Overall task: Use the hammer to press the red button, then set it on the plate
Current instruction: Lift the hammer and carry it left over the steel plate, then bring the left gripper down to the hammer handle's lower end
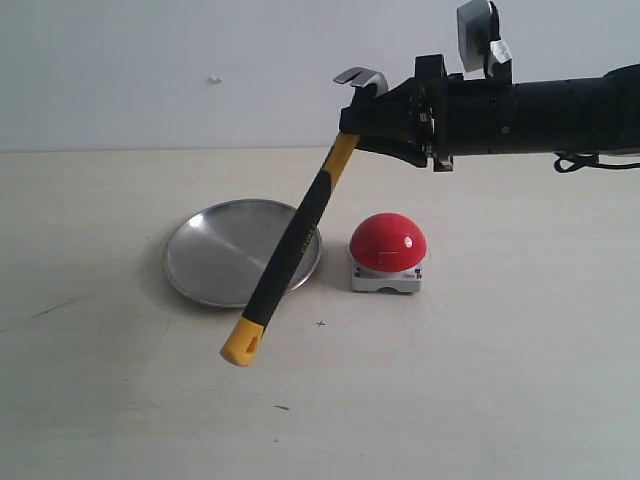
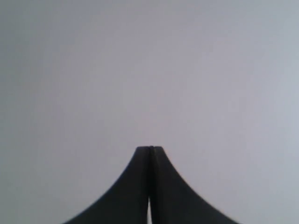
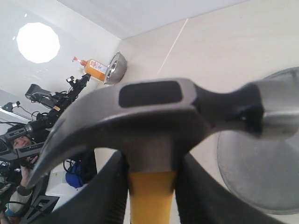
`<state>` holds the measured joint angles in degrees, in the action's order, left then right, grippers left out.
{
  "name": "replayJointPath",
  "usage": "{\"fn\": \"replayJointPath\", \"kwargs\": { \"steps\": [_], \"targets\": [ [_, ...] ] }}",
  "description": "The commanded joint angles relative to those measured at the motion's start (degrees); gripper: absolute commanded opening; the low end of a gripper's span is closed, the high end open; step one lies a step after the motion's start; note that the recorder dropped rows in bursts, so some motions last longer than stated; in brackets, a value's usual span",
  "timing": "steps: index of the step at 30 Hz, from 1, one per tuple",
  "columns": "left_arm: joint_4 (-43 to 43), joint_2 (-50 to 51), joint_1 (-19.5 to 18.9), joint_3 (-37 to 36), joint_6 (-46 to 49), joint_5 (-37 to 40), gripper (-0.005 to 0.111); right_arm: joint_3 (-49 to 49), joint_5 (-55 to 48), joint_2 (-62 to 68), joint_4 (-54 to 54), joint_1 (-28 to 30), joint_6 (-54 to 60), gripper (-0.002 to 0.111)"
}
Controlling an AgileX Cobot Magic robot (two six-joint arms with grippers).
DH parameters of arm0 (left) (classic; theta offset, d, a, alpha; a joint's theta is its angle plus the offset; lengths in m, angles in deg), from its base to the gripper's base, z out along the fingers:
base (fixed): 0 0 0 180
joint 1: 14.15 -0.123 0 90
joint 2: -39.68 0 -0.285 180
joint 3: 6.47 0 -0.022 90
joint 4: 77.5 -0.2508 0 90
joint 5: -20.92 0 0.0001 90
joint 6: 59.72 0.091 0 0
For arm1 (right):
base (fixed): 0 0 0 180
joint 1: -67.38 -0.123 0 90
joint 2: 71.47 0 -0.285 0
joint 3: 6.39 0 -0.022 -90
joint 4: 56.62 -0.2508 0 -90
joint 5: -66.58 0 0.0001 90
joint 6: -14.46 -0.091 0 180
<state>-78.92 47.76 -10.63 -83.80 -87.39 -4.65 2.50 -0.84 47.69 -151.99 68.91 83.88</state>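
Hammer: a claw hammer with a dark steel head and a yellow-and-black handle (image 1: 296, 238), held up by its neck and tilted. The head is uppermost and the yellow looped end is lowest, close to the pale worktop (image 1: 500, 380). Contact there cannot be told.
Right fingers (image 3: 106, 198): clenched on the yellow neck just under the head, one on each side.
Left fingers (image 2: 135, 186): pressed together, grasping nothing, facing a plain grey surface.
Plate: a round, shallow plate of dull silver metal (image 1: 200, 255), flat on the worktop. The handle crosses in front of its right edge.
Button: a glossy red dome on a grey square base (image 1: 388, 241), just right of the plate and apart from the hammer.
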Motion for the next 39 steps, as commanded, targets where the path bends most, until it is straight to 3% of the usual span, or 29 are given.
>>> {"fn": "replayJointPath", "kwargs": {
  "steps": [1,5,8,12,14,17,20,22,23,24,26,30,35,39],
  "targets": [
    [-0.5,-0.3,-0.2,0.1,0.2,-9.3,0.000,-0.1,-2.5,-1.4,-4.1,-0.2,1.0,0.000],
    [0.2,-0.3,-0.2,0.1,0.2,-11.7,0.000,-0.1,-2.5,-1.4,-4.1,-0.2,1.0,0.000],
    [0.4,4.5,-0.2,3.8,1.4,-3.0,0.000,-0.1,-2.5,-1.4,-4.1,-0.2,1.2,0.000],
    [-3.3,20.0,-0.2,12.1,3.4,3.4,0.000,-0.1,-0.7,-1.4,-4.1,-0.2,1.3,0.000],
    [-9.0,33.8,-0.2,21.1,3.0,9.4,0.000,-0.1,-0.7,-1.4,-3.8,-0.2,1.0,0.000],
    [-19.1,52.1,1.5,37.7,2.2,31.4,0.000,-0.1,1.7,-1.4,-3.8,-0.2,1.0,0.000],
    [-16.2,64.5,6.3,50.9,14.7,48.6,0.000,-0.1,4.1,-1.4,-3.8,-0.2,1.0,0.000],
    [0.4,75.0,9.7,62.5,38.3,66.9,0.000,-0.1,5.7,-1.4,-3.9,-0.2,0.9,0.000],
    [6.4,77.7,9.8,65.5,44.2,71.7,0.000,-0.1,6.7,-1.4,-3.9,-0.2,0.3,0.000],
    [18.3,82.8,9.8,70.6,53.8,81.5,0.000,-0.1,8.0,-1.4,-3.9,-0.2,-0.6,0.000],
    [26.5,90.2,9.8,77.2,59.0,93.2,0.000,-0.1,9.4,-1.4,-4.1,-0.2,-0.7,0.000],
    [27.6,97.2,10.8,84.1,58.0,95.1,0.005,-0.1,11.3,-1.4,-4.3,-0.2,-1.6,0.000],
    [27.7,97.6,11.4,85.6,68.1,87.1,0.022,-0.1,11.7,-1.4,-4.6,-0.2,-2.0,0.000],
    [28.6,97.6,11.4,85.6,72.2,82.4,0.026,-0.1,12.5,-1.4,-4.6,-0.2,-2.0,0.000]
  ]
}}
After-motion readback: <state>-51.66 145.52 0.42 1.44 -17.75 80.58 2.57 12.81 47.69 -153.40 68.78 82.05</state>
